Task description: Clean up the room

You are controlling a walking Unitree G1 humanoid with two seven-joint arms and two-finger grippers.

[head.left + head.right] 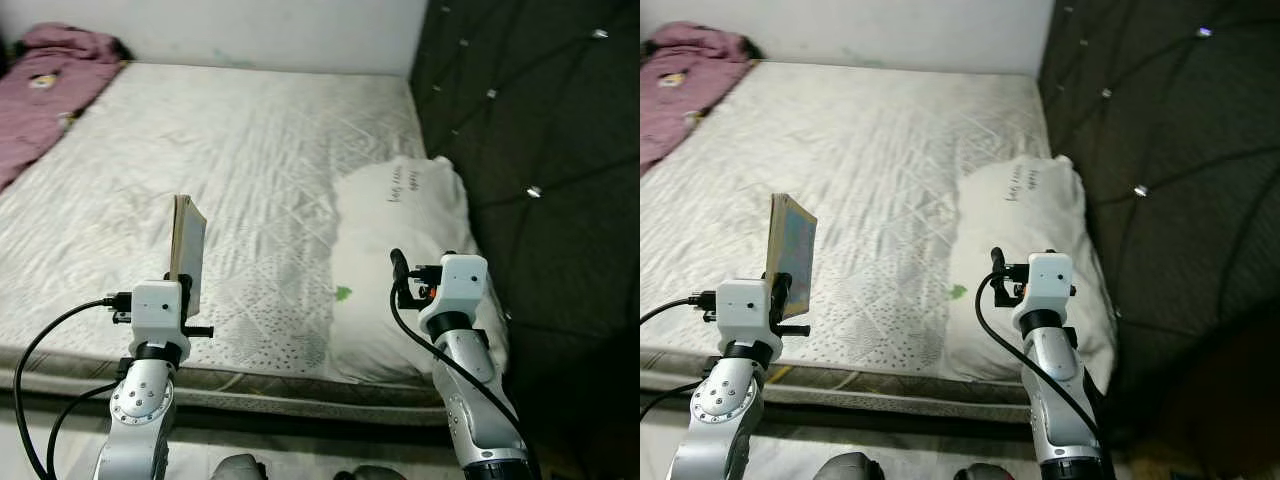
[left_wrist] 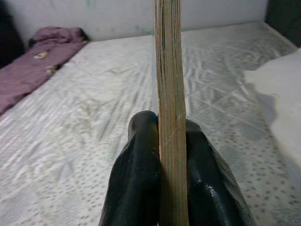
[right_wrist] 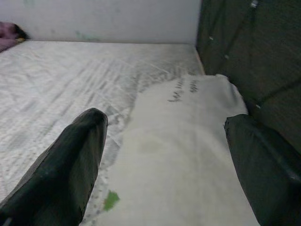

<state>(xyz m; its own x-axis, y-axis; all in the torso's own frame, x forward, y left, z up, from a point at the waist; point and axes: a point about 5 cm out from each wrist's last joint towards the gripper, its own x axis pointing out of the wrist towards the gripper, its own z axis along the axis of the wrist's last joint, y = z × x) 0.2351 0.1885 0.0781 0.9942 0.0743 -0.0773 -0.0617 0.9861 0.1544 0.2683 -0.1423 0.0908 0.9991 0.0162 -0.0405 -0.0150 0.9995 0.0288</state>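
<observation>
White bed (image 1: 250, 150) lower left: left pincer (image 2: 171, 141) clamps an upright book (image 1: 187, 245), not yet stowed; right pincer (image 3: 164, 155) gapes wide over pillow (image 1: 400, 250)

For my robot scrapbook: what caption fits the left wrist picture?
Left gripper pinching a thin book upright, edge-on, above the white mattress.

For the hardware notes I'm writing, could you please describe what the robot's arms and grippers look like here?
Both arms are silver metal with round, bolted joints, each topped by a white boxy wrist block. Black cables loop from the blocks down along the arms. The left gripper and the right gripper each have two long, glossy black fingers with rounded tips. A small orange detail sits beside the right wrist block.
</observation>
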